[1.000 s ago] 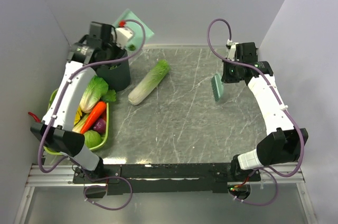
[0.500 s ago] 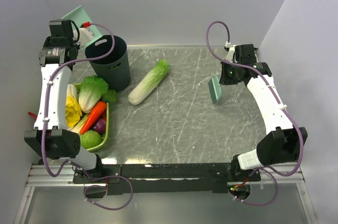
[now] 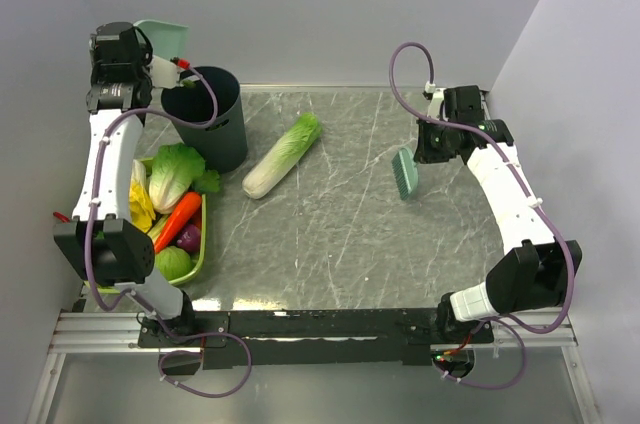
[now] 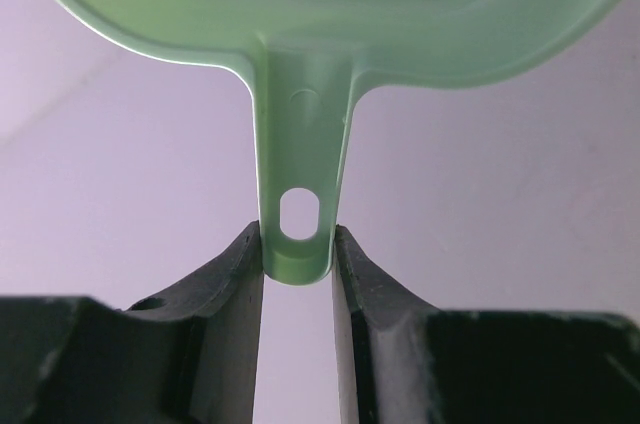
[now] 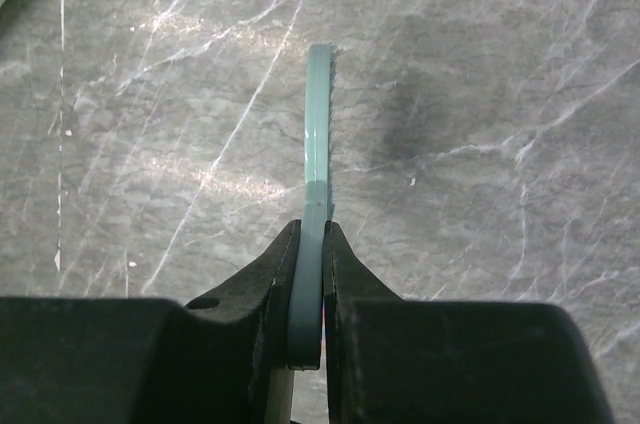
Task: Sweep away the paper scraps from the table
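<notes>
We count one desk and two arms, the left arm and the right arm. There is one dustpan, one brush, one dark bin and one long cabbage. We see one green tray; in it we count one lettuce, one carrot, one purple vegetable and one round green vegetable; the number of the yellow pieces we cannot tell.

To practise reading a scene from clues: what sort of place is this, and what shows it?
Probably a robot lab bench staged as a kitchen counter: a marble-pattern table boxed in by plain walls, a tray of vegetables, the left gripper holding a dustpan, the right gripper a brush.
</notes>
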Action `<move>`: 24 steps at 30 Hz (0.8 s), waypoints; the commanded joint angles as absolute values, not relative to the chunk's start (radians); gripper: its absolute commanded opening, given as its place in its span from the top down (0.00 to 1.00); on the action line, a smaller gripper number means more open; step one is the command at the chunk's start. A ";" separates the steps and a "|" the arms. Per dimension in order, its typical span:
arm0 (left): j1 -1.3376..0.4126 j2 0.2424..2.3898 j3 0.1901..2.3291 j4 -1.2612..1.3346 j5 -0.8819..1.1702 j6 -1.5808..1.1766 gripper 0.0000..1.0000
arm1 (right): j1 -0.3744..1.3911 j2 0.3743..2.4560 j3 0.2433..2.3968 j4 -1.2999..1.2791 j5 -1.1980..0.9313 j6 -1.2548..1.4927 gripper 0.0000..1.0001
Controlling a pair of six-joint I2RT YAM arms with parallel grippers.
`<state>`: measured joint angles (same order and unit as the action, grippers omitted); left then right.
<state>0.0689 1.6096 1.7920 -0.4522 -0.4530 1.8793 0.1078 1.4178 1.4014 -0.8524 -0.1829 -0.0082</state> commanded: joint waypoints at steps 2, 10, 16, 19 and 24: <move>0.086 1.643 1.874 -0.339 -0.434 2.128 0.99 | 0.106 1.365 1.382 -0.822 -0.179 -0.005 1.00; 0.054 1.666 1.937 -0.319 -0.452 1.864 0.99 | 0.092 1.371 1.402 -0.819 -0.173 -0.052 1.00; -0.073 1.700 2.101 -0.717 -0.453 1.320 0.99 | 0.095 1.396 1.497 -0.815 -0.221 -0.227 1.00; -0.158 1.663 2.137 -0.855 -0.304 1.125 0.99 | 0.094 1.379 1.485 -0.738 -0.175 -0.346 1.00; -0.329 1.566 2.042 -0.957 -0.117 1.039 0.99 | 0.107 1.234 1.249 -0.503 -0.212 -0.747 1.00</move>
<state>-0.2207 1.6756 2.0853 -0.8032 -0.3016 1.2194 0.1005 1.3720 1.3819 -0.7029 -0.1905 -0.3817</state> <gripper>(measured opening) 0.327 0.166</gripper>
